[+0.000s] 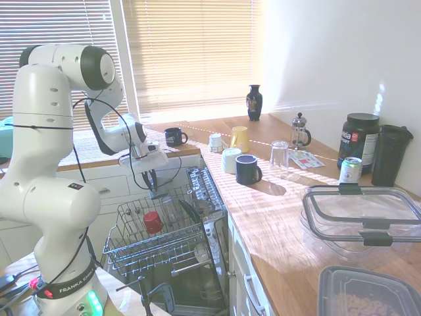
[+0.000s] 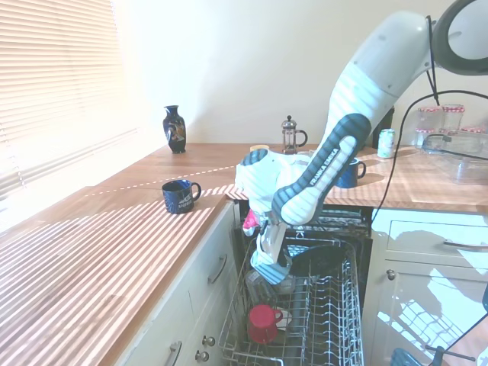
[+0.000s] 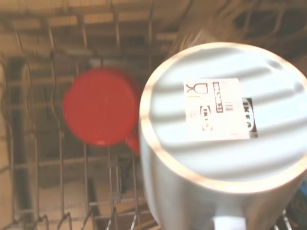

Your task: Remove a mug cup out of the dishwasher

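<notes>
From my seat, working across the second exterior view, the navy mug (image 2: 180,195) stands on the wooden counter (image 2: 91,252), well apart from the job. Next comes the gripper (image 2: 268,255), hanging over the dishwasher (image 2: 229,229). As far as I can judge, its fingers are closed narrowly on the mug cup (image 2: 270,271), though the contact itself is small and washed out by the sun.

The mug cup sits at the fingertips, above the back part of the wire rack (image 2: 335,320). The red cup (image 2: 261,322) is at about 6 o'clock from it, down among the prongs.

The wrist view shows the mug cup (image 3: 225,129) upside down. Its flat base with a printed sticker faces the camera and its mouth points down into the rack, so the long axis runs close to vertical. A stub that looks like the handle shows low on its wall.

I take it for glazed ceramic: stiff, moderately heavy for its size, slick and chippable against the prongs. A grip across the wall, or the wall beside the handle, seems safest, followed by a straight lift clear of the red cup (image 3: 98,106).
</notes>
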### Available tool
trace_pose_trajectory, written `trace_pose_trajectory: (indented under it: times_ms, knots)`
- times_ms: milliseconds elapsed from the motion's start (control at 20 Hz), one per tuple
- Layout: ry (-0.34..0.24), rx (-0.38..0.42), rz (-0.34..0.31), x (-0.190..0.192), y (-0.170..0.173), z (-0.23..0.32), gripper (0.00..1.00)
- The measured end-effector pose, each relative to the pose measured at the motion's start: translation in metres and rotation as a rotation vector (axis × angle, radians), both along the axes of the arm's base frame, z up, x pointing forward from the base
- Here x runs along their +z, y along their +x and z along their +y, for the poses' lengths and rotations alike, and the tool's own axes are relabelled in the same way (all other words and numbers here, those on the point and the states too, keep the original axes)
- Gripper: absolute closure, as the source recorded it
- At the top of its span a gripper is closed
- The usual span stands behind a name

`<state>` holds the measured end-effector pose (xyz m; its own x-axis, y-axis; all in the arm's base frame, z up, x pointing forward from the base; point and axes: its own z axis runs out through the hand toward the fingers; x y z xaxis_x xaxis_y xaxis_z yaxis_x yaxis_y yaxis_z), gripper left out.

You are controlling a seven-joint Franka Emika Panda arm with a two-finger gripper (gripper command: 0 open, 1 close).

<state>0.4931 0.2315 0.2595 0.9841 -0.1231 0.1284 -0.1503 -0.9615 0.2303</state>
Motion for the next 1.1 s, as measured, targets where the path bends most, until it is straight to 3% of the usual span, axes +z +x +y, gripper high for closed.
trace_pose_trajectory:
  times_ms: [250,550,800,1100]
  knots:
    - [0.076,-0.066,-0.041,0.041,0.019,-0.007,1.0]
    - [0.184,-0.167,-0.137,0.127,0.054,-0.036,1.0]
    - [0.224,-0.219,-0.19,0.17,0.075,-0.055,1.0]
    - [0.251,-0.295,-0.225,0.192,0.102,-0.118,1.0]
